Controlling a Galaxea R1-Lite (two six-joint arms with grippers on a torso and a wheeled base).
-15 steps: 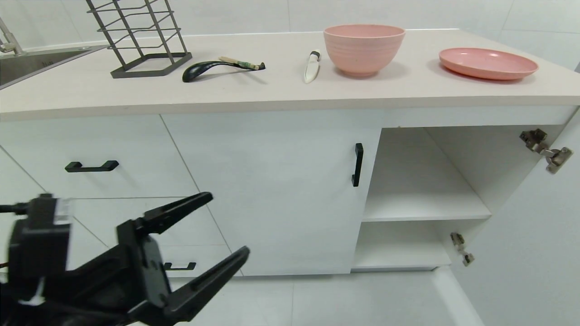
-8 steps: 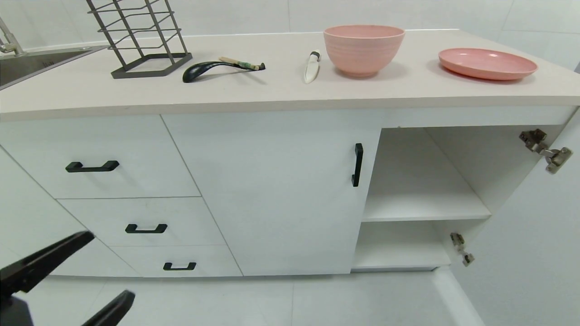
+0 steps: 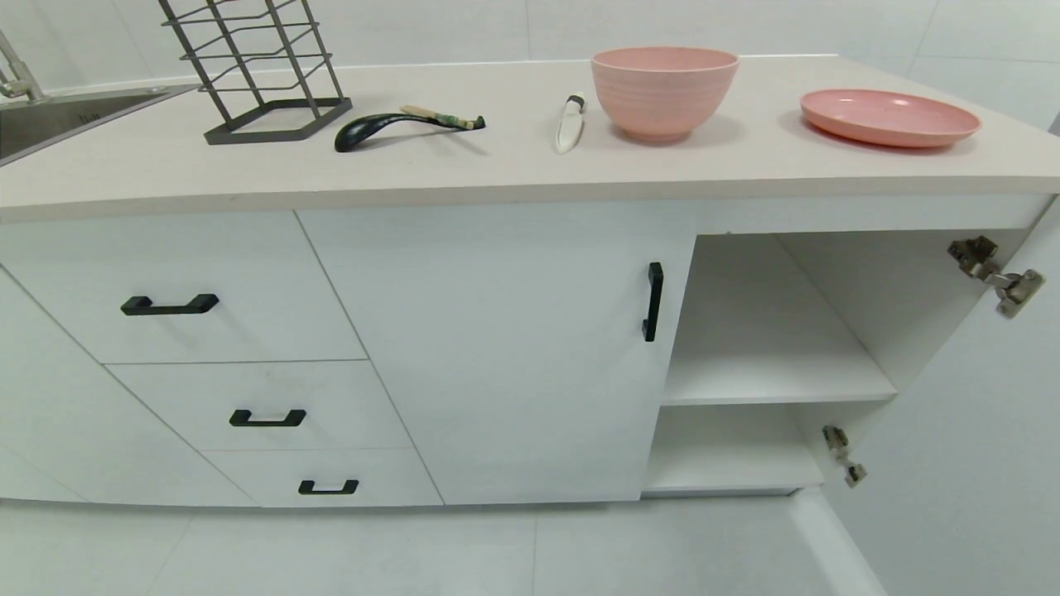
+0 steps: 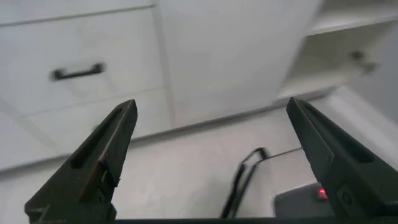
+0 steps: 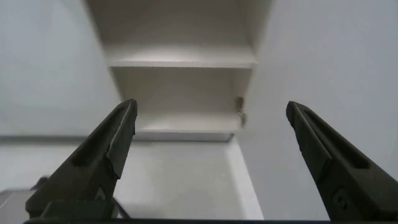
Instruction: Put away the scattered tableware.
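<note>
Left tool [image 4: 211, 107] released, jaws spread wide, nothing between them; it hangs low over the floor [image 4: 186, 168], facing the drawer fronts, with one black drawer handle [image 4: 78, 72] ahead of it. Right tool [image 5: 211, 107] also released, jaws wide and empty, pointed at the open cabinet [image 5: 180, 59], both shelves visible past it. All tableware sits on the worktop [image 3: 497, 170], none of it touched by my tools. The pink bowl [image 3: 665, 89] stands upright near the middle-right. The pink plate [image 3: 890, 117] lies flat further right, well apart from the bowl. The white knife [image 3: 570, 122] lies just left of the bowl, not touching it. The black spoon [image 3: 389, 128] lies left of the knife, with a small wooden-handled piece [image 3: 439, 116] at its handle end; I cannot tell whether they touch. The wire dish rack [image 3: 261, 70] stands just left of the spoon, and the sink [image 3: 58, 116] is at the far left. Below the worktop are three drawers on the left and a closed door with a vertical black handle [image 3: 653, 301] in the middle. The right-hand door [image 3: 977, 430] is swung open, exposing two white shelves [image 3: 770, 372].
</note>
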